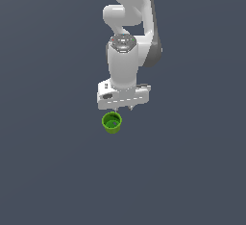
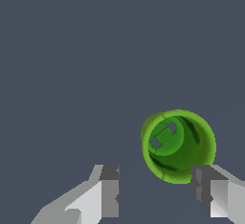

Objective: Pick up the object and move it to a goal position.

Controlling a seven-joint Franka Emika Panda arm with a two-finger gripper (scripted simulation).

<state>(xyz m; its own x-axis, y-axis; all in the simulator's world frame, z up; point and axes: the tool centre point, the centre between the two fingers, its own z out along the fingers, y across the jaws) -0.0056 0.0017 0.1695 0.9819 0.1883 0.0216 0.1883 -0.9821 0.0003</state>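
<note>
So the white Franka arm (image 1: 126, 51) comes down from the top of the exterior view, with its pale flat hand block pointing down at a plain dark slate-grey floor (image 1: 48, 171). The two-finger gripper (image 1: 123, 108) is just short stubs poking out below that block in this view, so you really need the wrist cam for it. The small bright green bucket-shaped cup (image 1: 112, 122) sits upright on the grey surface right under the hand, a touch toward the exterior view's left of the finger stubs and slightly nearer the camera. You can see straight down into it: thick lighter rim, darker green inside, narrowing toward the base. In the wrist view the gripper (image 2: 155, 189) has its jaws open, the gap looking only about as wide as the cup (image 2: 178, 146), and there's nothing between them. Both light-grey fingers (image 2: 109, 189) with darker tips show in that shot, and the cup isn't centred in the gap; it's shifted over toward one finger, with its rim overlapping that fingertip in the picture. I honestly can't tell if it's actually touching or just lined up that way from above. There are a couple of little grey patches on the inside bottom of the cup; I can't make out what they are.
</note>
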